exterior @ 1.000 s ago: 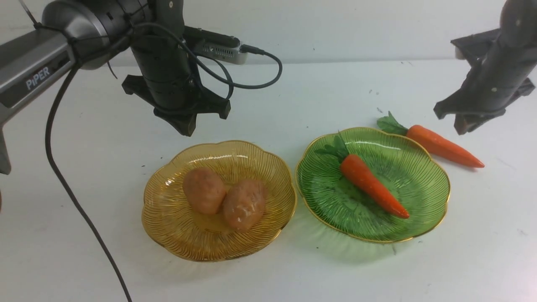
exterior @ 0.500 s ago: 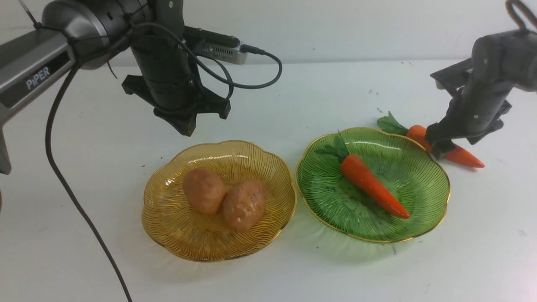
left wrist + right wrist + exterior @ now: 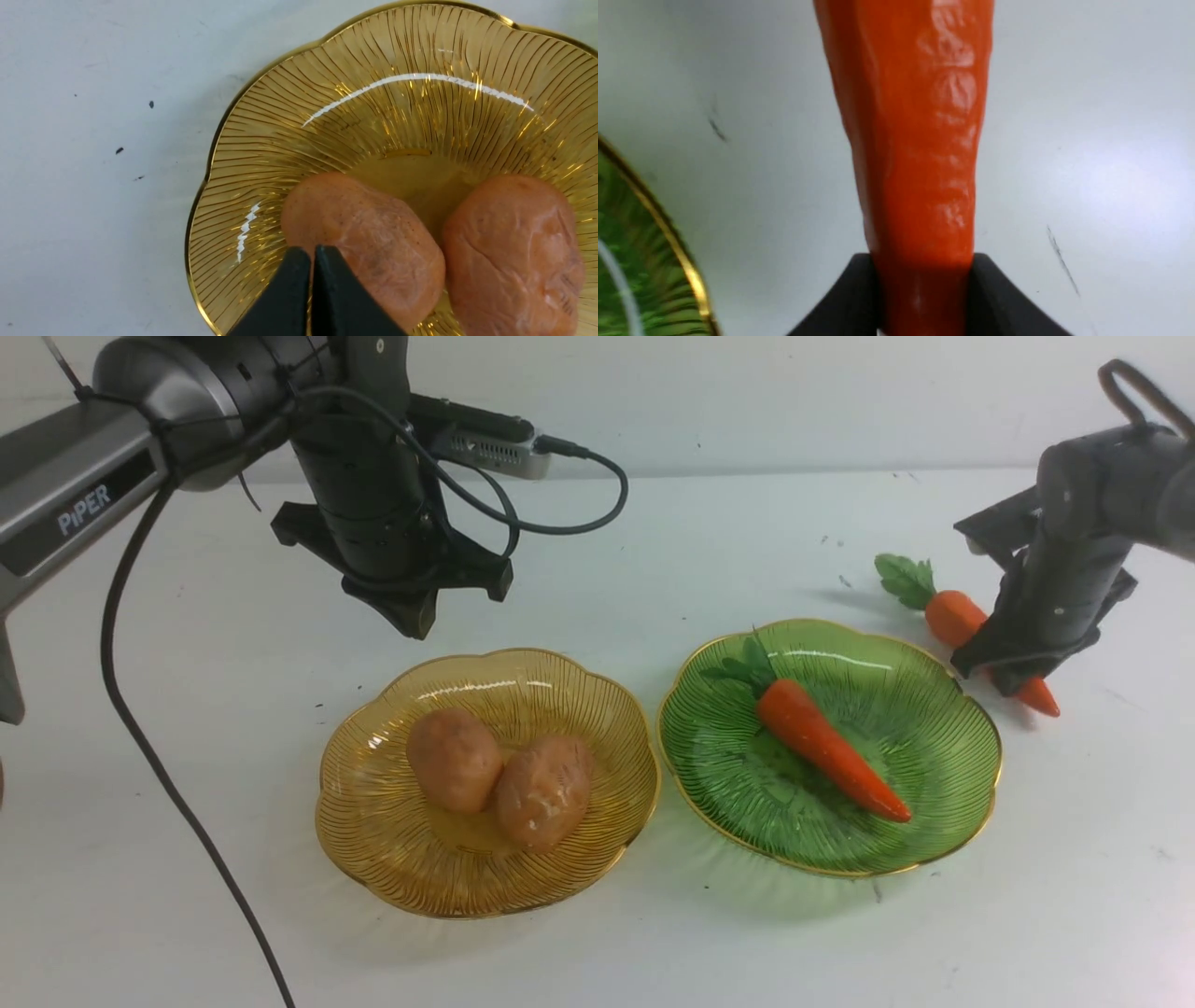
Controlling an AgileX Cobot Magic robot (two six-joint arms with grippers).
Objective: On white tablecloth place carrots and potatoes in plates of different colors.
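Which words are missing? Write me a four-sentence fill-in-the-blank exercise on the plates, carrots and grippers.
Both potatoes lie in the plate coloured ____.
The plate coloured ____ has one carrot in it.
The right gripper is closed on a ____.
The fingers of the left gripper are ____, holding nothing.

Missing words, in order: amber; green; carrot; shut

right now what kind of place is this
Probably a robot test station: a Piper-branded arm reaches over a white tablecloth, where toy-like potatoes sit in an amber plate and a carrot lies in a green one.
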